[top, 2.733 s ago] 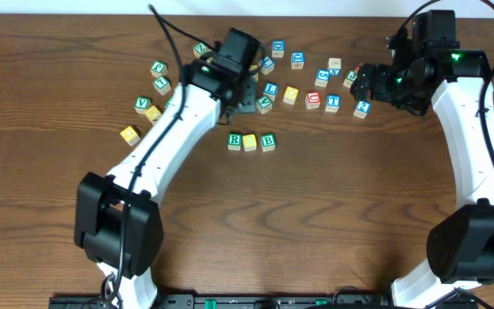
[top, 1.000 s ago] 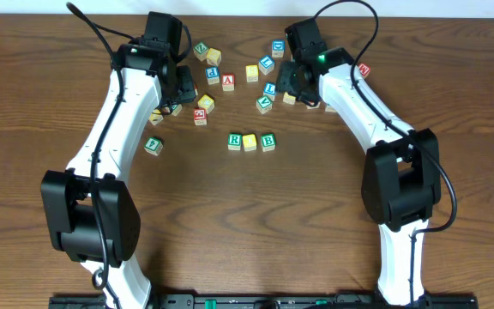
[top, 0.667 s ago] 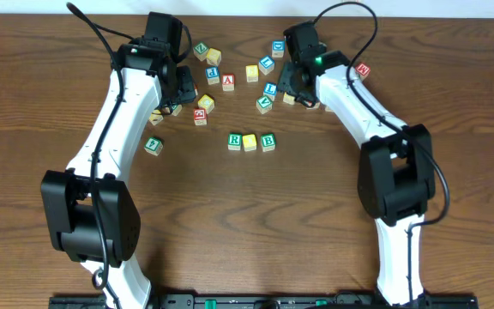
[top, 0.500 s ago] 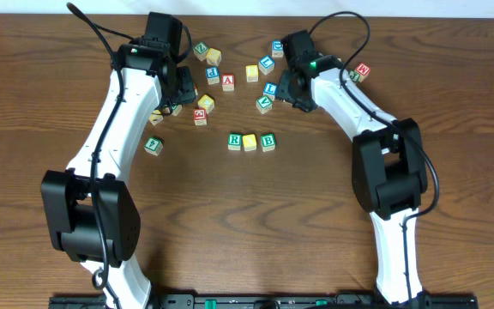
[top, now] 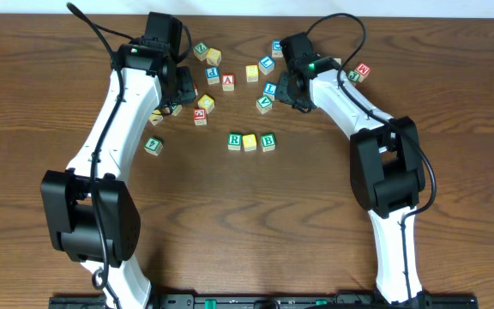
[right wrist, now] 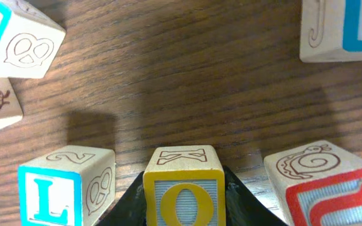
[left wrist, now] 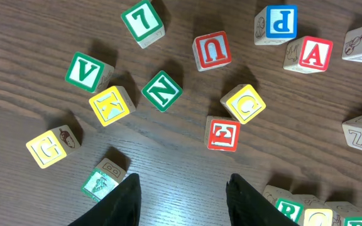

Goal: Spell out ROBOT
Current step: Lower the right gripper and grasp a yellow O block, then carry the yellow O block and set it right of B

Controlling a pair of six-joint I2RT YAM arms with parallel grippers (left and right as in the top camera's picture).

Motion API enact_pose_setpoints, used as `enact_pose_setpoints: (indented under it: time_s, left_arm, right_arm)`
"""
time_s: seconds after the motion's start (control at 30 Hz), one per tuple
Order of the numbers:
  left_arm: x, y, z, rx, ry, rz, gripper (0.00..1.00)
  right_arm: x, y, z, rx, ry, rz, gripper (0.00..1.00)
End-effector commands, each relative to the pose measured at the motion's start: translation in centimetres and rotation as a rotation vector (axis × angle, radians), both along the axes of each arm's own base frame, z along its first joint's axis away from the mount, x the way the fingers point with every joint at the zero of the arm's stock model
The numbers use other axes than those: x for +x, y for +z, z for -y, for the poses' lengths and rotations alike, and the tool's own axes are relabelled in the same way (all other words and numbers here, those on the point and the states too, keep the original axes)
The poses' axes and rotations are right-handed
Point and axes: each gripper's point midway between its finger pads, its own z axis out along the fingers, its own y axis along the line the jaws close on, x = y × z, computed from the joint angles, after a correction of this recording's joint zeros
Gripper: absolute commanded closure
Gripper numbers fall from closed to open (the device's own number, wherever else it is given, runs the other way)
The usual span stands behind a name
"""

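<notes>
Clamping on the O block [right wrist: 183, 198] right now is the right end effector [right wrist: 183, 182], dark fingers [right wrist: 129, 204] pressed against both side faces, letter face up. It's not off the tabletop [right wrist: 187, 75] yet. Tight quarters here: an L block [right wrist: 65, 185] sits just beside one finger, a red block [right wrist: 310, 185] just beside the other. Over on the other side, the left end effector [left wrist: 182, 198] hangs released, nothing between its fingers. Nearer the robot and off to the right end effector's left sits the row [top: 250, 142], reading R, a yellow block, B, so this O looks like the fourth letter. Handling-wise, expect a light, rigid wooden cube: flat, smooth sides, no give, not fragile. Opposite faces, centred, is the hold to have; an off-centre pinch could let it twist or slide out.
</notes>
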Motion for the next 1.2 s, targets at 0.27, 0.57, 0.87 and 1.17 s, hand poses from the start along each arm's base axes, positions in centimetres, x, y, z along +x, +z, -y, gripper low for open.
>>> enact_pose_setpoints:
  time_s: [0.27, 0.57, 0.87, 1.17]
  left_arm:
    - [0.0, 0.9, 0.0, -0.004, -0.008, 0.019, 0.56]
    - [0.0, 0.9, 0.0, -0.005, -0.008, 0.019, 0.56]
    - [0.0, 0.9, 0.0, -0.004, -0.008, 0.019, 0.56]
    - [0.0, 0.9, 0.0, -0.005, -0.008, 0.019, 0.56]
  right_arm:
    - [-1.4, 4.2, -0.5, -0.022, 0.183, 0.01, 0.76]
    - [-7.0, 5.2, -0.5, -0.014, 0.316, -0.172, 0.76]
    - [-10.4, 2.1, -1.8, -0.042, 0.372, -0.261, 0.77]
    - [-11.2, 0.1, -2.6, -0.044, 0.396, -0.256, 0.76]
